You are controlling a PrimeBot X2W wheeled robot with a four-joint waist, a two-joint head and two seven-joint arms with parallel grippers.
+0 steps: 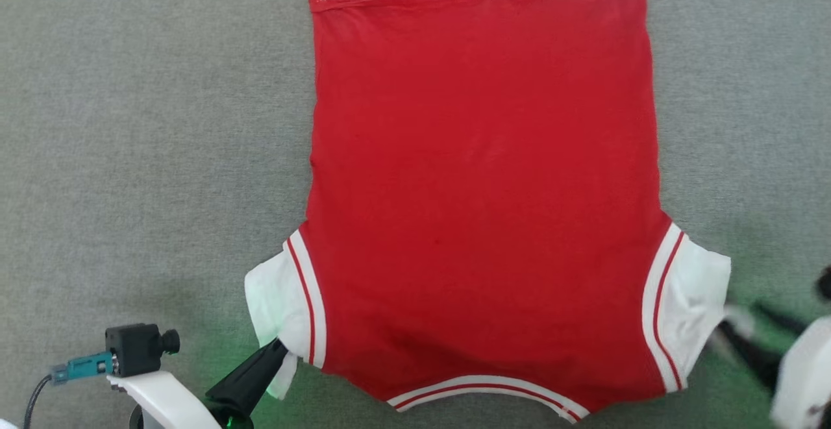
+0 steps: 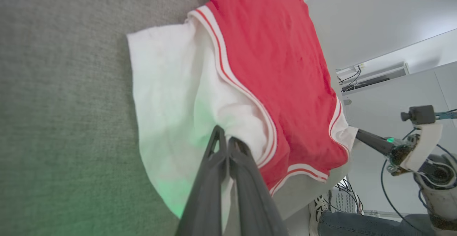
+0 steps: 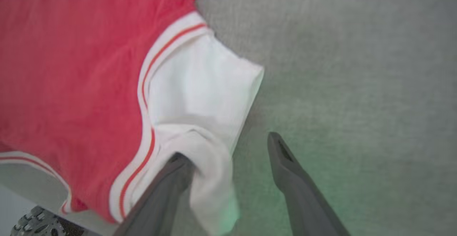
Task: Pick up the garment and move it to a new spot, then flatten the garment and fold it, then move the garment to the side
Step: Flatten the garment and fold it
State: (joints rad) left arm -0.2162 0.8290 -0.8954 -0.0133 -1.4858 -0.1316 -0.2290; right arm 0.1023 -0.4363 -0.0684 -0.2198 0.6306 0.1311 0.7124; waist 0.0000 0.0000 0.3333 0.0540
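Here, the left gripper [image 2: 225, 141] pinches the left sleeve [image 2: 167, 86], and the right gripper [image 3: 226, 146] stands wide at the right sleeve [image 3: 200, 86].
The left fingers are pressed together on white fabric. The right fingers are spread, one against a fold of the sleeve, the other over bare grey cloth [image 1: 156, 124]. The red shirt [image 1: 483, 176] lies flat on that cloth, plain side up, neck nearest the robot, hem farthest.

Grey fabric table [image 1: 130, 124]; red jersey [image 1: 480, 189] flat on it, collar toward near edge.
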